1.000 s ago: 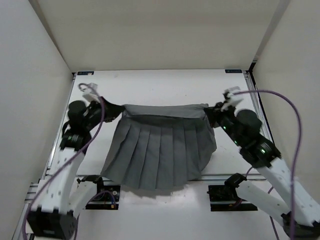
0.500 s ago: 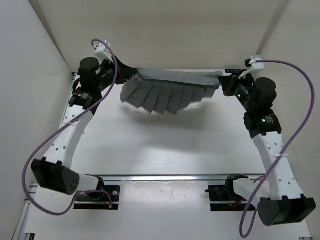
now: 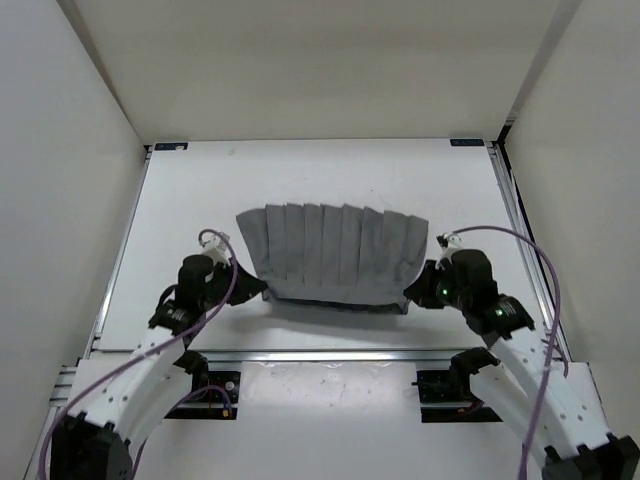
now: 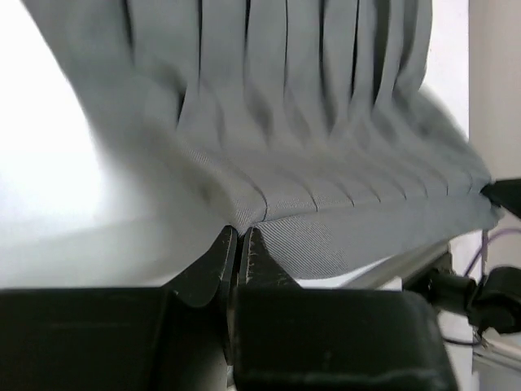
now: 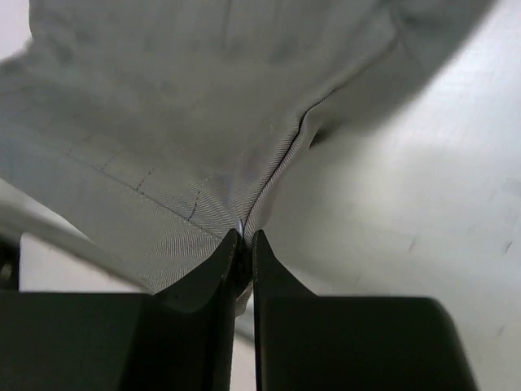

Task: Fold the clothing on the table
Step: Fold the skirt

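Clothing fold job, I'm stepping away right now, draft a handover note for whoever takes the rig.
Left tool: jaws shut on the near-left corner of the clothing, gripping it.
Right tool: shut on the near-right corner, with the seam running into the jaws.
Clothing: held up off the table between both tools, plain band edge toward the arms, pleats fanning away.
Done: both near corners gripped and lifted.
Left: no fold visible yet; the next step is probably to lay it flat, then fold it over.
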Available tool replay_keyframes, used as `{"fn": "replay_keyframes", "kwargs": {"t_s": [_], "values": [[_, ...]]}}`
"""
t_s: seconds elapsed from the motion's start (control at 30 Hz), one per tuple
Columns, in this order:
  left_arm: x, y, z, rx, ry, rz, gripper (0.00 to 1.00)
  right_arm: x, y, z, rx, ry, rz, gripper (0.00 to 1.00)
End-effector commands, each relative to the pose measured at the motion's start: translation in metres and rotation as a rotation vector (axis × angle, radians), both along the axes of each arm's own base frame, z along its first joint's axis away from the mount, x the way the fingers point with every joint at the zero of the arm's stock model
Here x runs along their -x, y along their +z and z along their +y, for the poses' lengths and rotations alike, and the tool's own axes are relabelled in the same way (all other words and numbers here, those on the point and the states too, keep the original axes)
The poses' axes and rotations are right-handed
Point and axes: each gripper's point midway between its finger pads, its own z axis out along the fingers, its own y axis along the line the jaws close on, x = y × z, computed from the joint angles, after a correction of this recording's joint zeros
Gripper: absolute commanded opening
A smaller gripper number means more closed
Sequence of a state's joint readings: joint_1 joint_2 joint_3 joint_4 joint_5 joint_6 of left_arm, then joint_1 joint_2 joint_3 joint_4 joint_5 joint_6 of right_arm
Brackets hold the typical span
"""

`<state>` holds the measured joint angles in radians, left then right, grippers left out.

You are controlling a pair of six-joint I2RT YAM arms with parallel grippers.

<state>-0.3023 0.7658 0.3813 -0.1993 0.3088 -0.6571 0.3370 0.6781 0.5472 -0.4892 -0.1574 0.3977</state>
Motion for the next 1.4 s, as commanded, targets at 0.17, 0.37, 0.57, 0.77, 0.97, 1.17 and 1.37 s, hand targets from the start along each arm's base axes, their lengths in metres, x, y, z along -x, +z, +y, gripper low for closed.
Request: {"fn": "replay_keyframes", "kwargs": {"t_s": [0.17, 0.37, 0.57, 0.77, 0.97, 1.17, 1.37], "values": [[0.020, 0.039, 0.024, 0.112, 0.103, -0.130, 0.00, 0.076, -0.002, 0.012, -0.111, -0.046, 0.226, 0.00], [-0.001, 0.034, 0.029, 0.046, 0.122, -0.101, 0.00, 0.047, 0.007, 0.001, -0.041, -0.111, 0.155, 0.00], [-0.041, 0.042, 0.019, -0.080, 0.157, -0.112, 0.00, -0.016, 0.038, -0.016, -0.091, -0.128, 0.036, 0.00], [-0.074, 0.051, 0.025, -0.122, 0.199, -0.115, 0.00, -0.058, 0.049, -0.032, -0.061, -0.185, 0.001, 0.01], [-0.060, 0.054, 0.014, -0.108, 0.159, -0.129, 0.00, -0.049, 0.047, -0.014, -0.017, -0.129, 0.002, 0.00], [-0.013, 0.049, 0.028, -0.046, 0.183, -0.126, 0.00, 0.011, 0.035, -0.005, -0.005, -0.096, 0.062, 0.00], [0.021, 0.061, 0.053, 0.006, 0.209, -0.148, 0.00, 0.060, 0.025, 0.010, -0.076, -0.036, 0.141, 0.01]]}}
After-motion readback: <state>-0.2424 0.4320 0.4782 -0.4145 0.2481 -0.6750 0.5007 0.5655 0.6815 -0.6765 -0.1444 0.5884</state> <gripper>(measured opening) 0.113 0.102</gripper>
